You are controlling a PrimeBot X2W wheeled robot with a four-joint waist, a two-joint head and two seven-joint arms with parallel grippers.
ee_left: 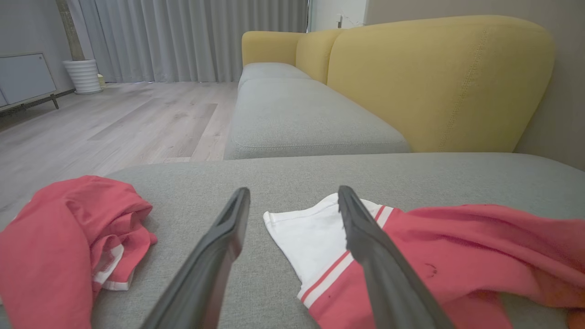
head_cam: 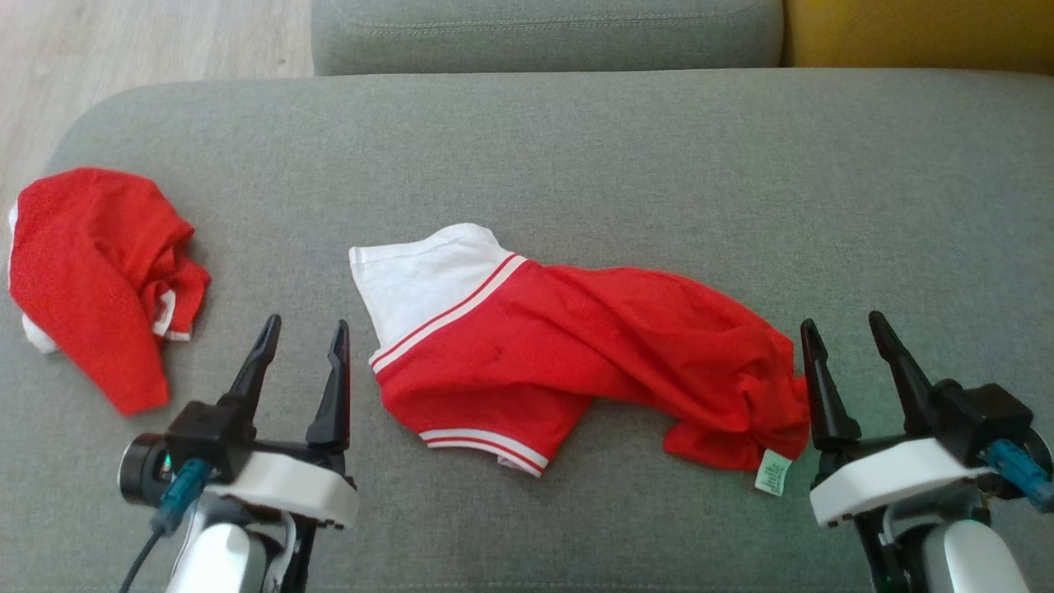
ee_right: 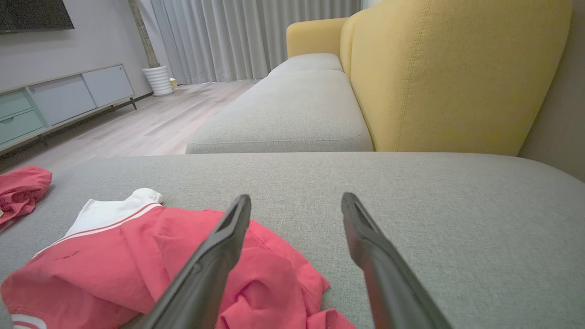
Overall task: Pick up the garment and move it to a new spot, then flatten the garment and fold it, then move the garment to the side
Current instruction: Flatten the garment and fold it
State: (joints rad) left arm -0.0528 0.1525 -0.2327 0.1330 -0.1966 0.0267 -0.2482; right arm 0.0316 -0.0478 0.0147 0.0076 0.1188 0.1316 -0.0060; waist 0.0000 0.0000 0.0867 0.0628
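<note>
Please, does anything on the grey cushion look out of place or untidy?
Yes. The red garment with a white end lies twisted and rumpled in the middle of the grey fabric cushion, its green label showing. A second red garment sits bunched near the cushion's left edge.

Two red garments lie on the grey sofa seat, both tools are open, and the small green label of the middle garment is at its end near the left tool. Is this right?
Not quite. In the head view the green label is at the end of the middle garment near the right tool, not the left tool. The rest is right.
</note>
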